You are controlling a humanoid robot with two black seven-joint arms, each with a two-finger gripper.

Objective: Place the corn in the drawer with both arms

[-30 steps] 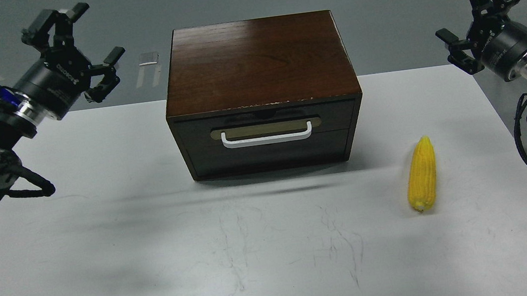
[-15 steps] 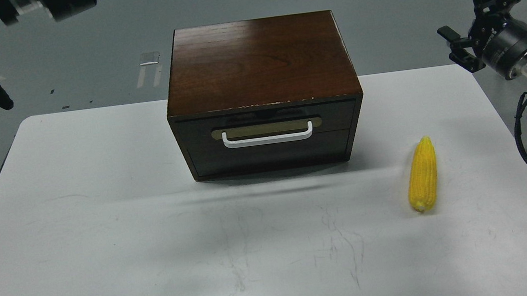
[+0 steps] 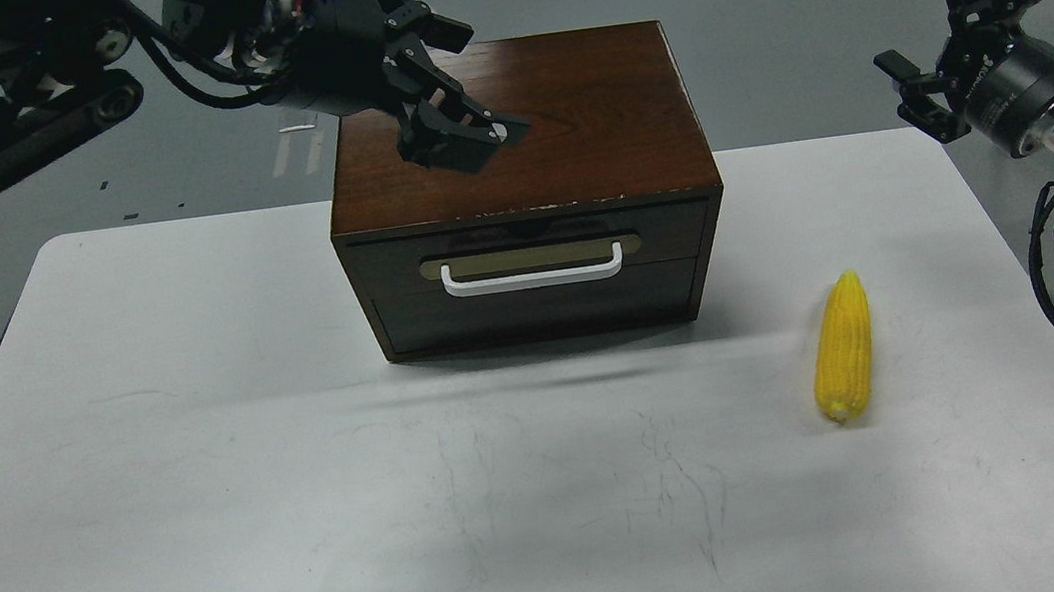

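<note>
item: corn (image 3: 842, 348). bright yellow cob, lying flat on the white desk (image 3: 205, 456), tapered end pointing away from the viewer. position: right part of the desk, in front of and to the right of the box (image 3: 565, 110), apart from it, nothing touching it.

item: box. dark brown wood, set at the back centre of the desk. its drawer (image 3: 535, 280) is closed, dark front flush with the frame, white bar handle (image 3: 532, 273) on a tan plate.

item: left end effector (image 3: 451, 129). reaches in from the upper left, hanging over the left part of the box top, fingers pointing down toward the wood; whether they touch it is unclear. fingers overlap in a dark cluster, so apart or together: cannot tell. a small blue light shows on the wrist.

item: right end effector (image 3: 932, 35). at the right edge, raised beyond the desk's far right corner, well apart from the corn. fingers spread apart, nothing between them.
</note>
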